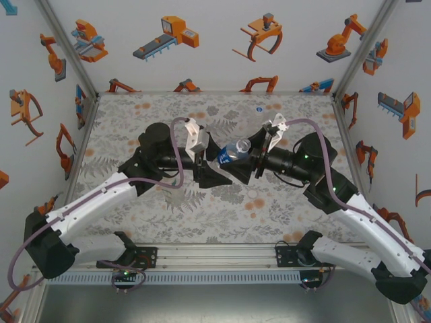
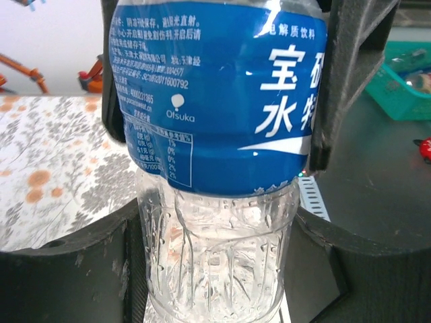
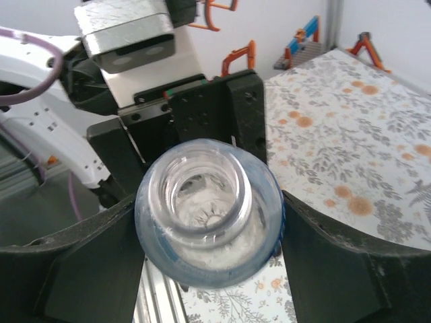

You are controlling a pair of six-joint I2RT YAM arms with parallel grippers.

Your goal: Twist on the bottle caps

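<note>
The blue-labelled clear bottle (image 1: 234, 151) hangs above the table's middle, held between both grippers. My left gripper (image 1: 219, 163) is shut on its ribbed clear lower part (image 2: 219, 269), a black finger (image 2: 81, 269) pressing on each side. My right gripper (image 1: 244, 158) is opening around the labelled upper part, and one of its fingers (image 2: 340, 81) lies against the label (image 2: 222, 101). In the right wrist view the bottle's neck (image 3: 202, 192) faces the camera, open and without a cap, between the right gripper (image 3: 210, 215) fingers. A small blue round thing, possibly a cap (image 1: 258, 108), lies far back.
The floral tablecloth (image 1: 135, 121) is boxed in by patterned walls on three sides. A metal rail (image 1: 215, 256) carrying both arm bases runs along the near edge. A faint see-through shape (image 1: 176, 197) lies beneath the left forearm. A green basket (image 2: 404, 87) stands off the table.
</note>
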